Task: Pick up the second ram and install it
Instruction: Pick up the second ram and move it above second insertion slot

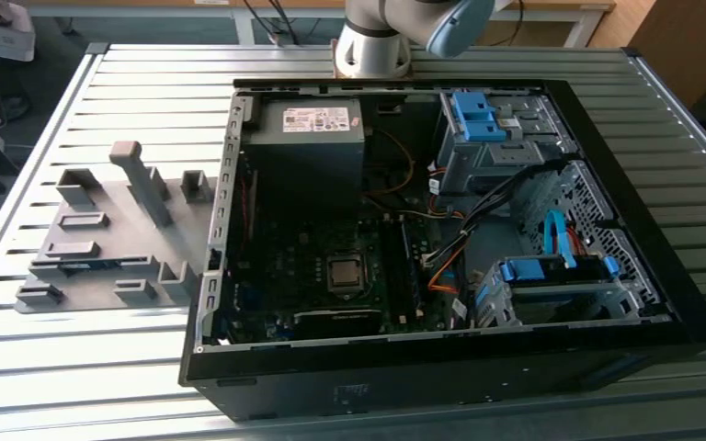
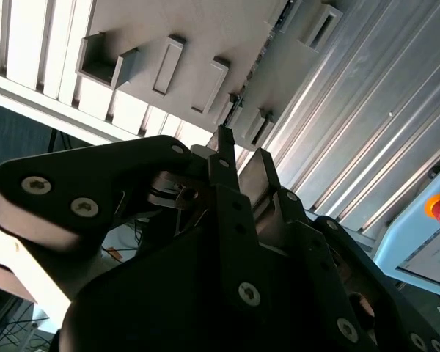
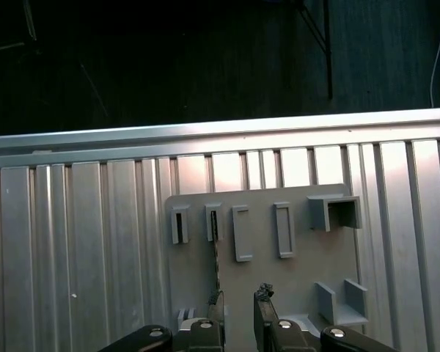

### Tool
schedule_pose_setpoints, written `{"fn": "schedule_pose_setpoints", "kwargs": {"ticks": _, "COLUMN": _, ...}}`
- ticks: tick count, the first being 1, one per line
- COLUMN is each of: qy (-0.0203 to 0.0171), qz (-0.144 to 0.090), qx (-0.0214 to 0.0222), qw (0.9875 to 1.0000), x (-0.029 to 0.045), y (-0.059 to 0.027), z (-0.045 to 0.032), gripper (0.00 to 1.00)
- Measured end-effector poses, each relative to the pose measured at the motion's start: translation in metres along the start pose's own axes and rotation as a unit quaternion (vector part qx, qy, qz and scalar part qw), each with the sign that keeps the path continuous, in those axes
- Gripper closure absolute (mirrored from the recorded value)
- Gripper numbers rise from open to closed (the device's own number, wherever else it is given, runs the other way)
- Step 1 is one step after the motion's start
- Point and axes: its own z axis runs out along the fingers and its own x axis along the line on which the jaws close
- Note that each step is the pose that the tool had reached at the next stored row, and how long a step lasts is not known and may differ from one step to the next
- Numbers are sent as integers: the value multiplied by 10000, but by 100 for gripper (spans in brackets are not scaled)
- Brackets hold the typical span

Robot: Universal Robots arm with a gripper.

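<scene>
Your gripper (image 3: 240, 295) is released. In both wrist views its two fingers (image 3: 262, 296) stand apart, and nothing is clamped between them. In the second wrist view the gripper (image 2: 242, 158) points at the underside-up picture of the same grey plate, again empty.

Just past the fingertips in the first wrist view, you see the second ram (image 3: 216, 257) edge-on. It shows as a thin dark line running from one narrow slot of the grey fixture plate (image 3: 301, 271) toward one finger. You cannot tell whether that finger touches it. Beyond the plate lie the ribbed metal slats of the bench (image 3: 81, 235) and then its edge.

In the exterior view, the open black computer case (image 1: 451, 367) sits closest to the bench's near edge. Its motherboard (image 1: 345, 273) is exposed inside. The fixture plate (image 1: 126, 253) lies flat on the bench (image 1: 144, 83), between the case and the bench edge on the exterior view's left, just beside the case wall.

The second ram (image 1: 89, 266) shows there as a blue-green strip held between the plate's blocks. It is in the part of the plate toward the bench's near edge, outside the case.

At the bench's far edge, behind the case, stands the arm base (image 1: 371, 46).
</scene>
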Motion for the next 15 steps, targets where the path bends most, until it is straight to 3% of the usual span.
{"fn": "schedule_pose_setpoints", "kwargs": {"ticks": 9, "qy": -12, "qz": -78, "qx": -3, "qw": 10000, "x": 1, "y": -1, "z": 28, "gripper": 70}}
{"fn": "schedule_pose_setpoints", "kwargs": {"ticks": 15, "qy": 4, "qz": -184, "qx": -8, "qw": 9998, "x": 3, "y": -4, "z": 63, "gripper": 70}}
